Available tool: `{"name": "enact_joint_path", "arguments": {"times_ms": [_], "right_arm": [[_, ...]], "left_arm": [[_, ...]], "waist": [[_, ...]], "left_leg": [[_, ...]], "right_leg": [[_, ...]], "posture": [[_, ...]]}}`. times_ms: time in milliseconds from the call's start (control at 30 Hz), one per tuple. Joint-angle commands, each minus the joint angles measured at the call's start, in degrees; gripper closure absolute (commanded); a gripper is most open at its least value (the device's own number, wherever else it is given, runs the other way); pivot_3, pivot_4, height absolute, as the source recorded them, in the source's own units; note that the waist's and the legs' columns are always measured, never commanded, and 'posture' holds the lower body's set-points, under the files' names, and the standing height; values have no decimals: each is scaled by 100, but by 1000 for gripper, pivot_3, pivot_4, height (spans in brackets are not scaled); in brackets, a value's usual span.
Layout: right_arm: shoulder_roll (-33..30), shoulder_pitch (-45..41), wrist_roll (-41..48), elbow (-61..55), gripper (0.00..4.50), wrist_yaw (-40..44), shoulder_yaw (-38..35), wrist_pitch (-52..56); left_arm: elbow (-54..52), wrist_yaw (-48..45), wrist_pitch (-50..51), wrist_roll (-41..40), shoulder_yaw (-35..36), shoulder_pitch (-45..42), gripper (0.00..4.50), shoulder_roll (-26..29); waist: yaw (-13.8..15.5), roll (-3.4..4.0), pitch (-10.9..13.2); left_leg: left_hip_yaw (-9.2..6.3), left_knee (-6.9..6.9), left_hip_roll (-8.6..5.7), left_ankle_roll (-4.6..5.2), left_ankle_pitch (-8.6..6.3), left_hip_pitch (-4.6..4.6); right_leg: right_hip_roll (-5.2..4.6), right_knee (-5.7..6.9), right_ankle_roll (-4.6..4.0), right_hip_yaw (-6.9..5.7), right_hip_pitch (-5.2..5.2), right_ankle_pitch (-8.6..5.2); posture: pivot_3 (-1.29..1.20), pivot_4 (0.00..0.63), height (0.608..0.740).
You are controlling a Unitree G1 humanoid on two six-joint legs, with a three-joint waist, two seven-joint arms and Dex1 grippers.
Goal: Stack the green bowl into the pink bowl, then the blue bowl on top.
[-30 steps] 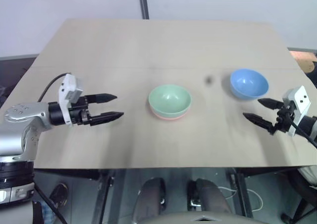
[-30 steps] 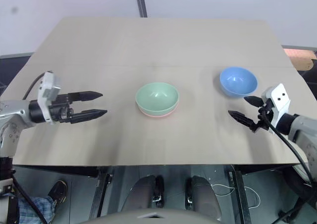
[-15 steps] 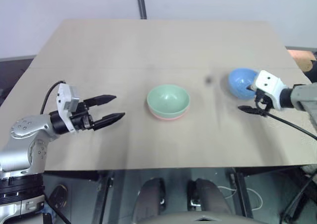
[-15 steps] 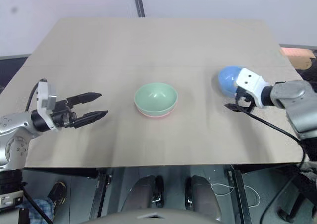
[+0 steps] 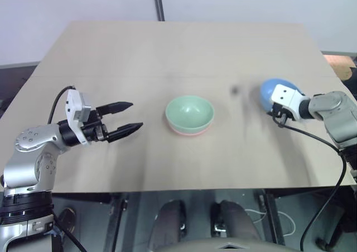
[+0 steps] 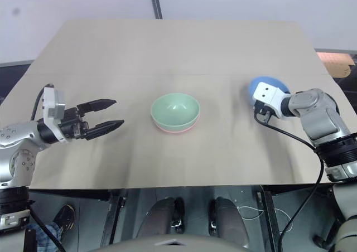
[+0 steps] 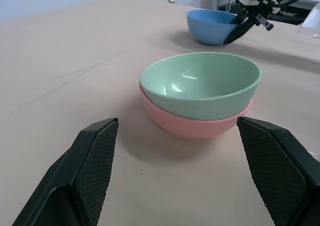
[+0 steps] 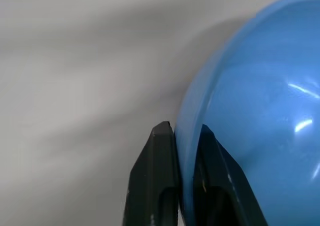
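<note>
While the left gripper (image 5: pixel 129 118) gapes, the right gripper (image 8: pixel 182 136) apparently pinches the blue bowl's (image 8: pixel 260 111) near rim.

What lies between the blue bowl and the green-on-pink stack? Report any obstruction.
Nothing visible does. The right tool is shut on the blue bowl rim, and bare table runs to the green bowl nested in the pink bowl. The left tool stands open beyond the stack.
</note>
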Motion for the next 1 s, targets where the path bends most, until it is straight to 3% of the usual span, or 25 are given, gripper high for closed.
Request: {"name": "enact_joint_path", "arguments": {"times_ms": [33, 267, 400, 533, 800, 933, 1000], "right_arm": [[33, -97, -3, -394, 4458, 108, -103, 213], [586, -929, 55, -1823, 4458, 303, 109, 945], [866, -1703, -158, -2818, 4458, 650, 825, 1276], [1388, -1845, -114, -3202, 4458, 534, 1248, 1844], [1776, -2103, -456, -3048, 4458, 378, 2019, 1937], [1820, -2133, -494, -2990, 2807, 367, 2032, 1940], [1800, -2134, -469, -3020, 1742, 392, 1994, 1974]], "left_arm": [[-114, -38, -92, -73, 8, -10, 459, 27], [-112, -81, -100, -72, -42, -47, 459, 47], [-82, -74, -127, -50, -81, -73, 459, 68], [-29, -92, -162, -24, -117, -104, 459, 68], [-3, -109, -58, -91, -150, -161, 459, 52], [17, -99, -55, -72, -163, -188, 459, 39], [26, -111, -54, -69, -167, -199, 459, 41]], "waist": [[0, 0, 0], [-73, 12, 8], [-34, 14, 9], [-12, 8, 5], [-10, 8, 6], [-16, 8, 6], [-16, 8, 6]], "left_leg": [[0, 0, 0, 0, 0, 0], [13, 0, 3, -3, 1, 2], [10, 2, 2, -4, 2, -1], [11, 3, 1, -4, 1, -3], [4, 36, -1, 1, -1, -11], [2, 39, 0, -1, -1, -7], [2, 39, 0, 0, -1, -8]], "right_leg": [[0, 0, 0, -1, -1, 0], [2, 36, -1, 18, -21, 0], [0, 42, -3, 12, -27, -1], [-3, 40, -3, 11, -26, -1], [-7, 60, -4, 2, -24, -1], [-6, 72, -5, 1, -26, -3], [-7, 72, -5, 2, -26, -2]], "posture": [[0, 150, 740], [0, 150, 740], [0, 150, 740], [0, 150, 740], [0, 150, 740], [0, 150, 740], [0, 150, 740]]}}
